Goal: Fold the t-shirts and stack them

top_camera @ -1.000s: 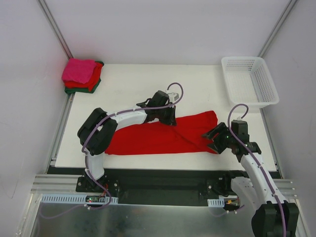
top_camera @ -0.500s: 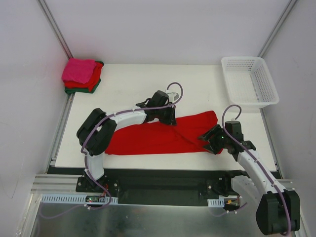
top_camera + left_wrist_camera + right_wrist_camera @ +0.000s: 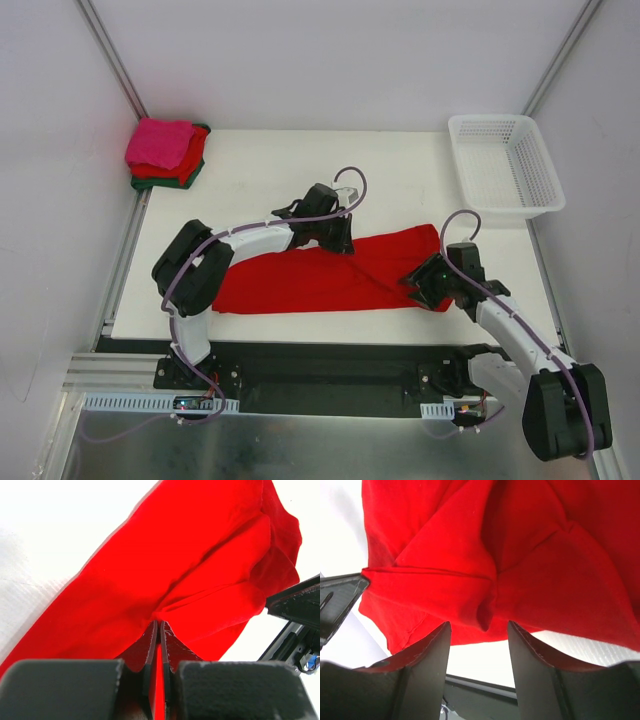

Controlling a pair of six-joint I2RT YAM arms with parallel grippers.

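A bright red t-shirt (image 3: 320, 275) lies stretched left to right across the white table. My left gripper (image 3: 340, 243) is shut on its far edge, and the left wrist view shows cloth (image 3: 190, 555) pinched between the closed jaw tips (image 3: 160, 625). My right gripper (image 3: 425, 285) is open at the shirt's near right corner. In the right wrist view its fingertips (image 3: 479, 625) straddle a small fold of the red cloth (image 3: 530, 555) without touching it. A stack of folded t-shirts sits at the back left corner: hot pink (image 3: 160, 142) on top, then red, with dark green (image 3: 188, 178) at the bottom.
A white lattice basket (image 3: 505, 165) stands at the back right corner. The table's near edge (image 3: 330, 340) runs just below the shirt, with the arm bases in front of it. Grey walls and metal posts close in both sides.
My right gripper has lowered toward the shirt's right edge, and its jaws have narrowed. The left arm and the shirt have hardly moved.
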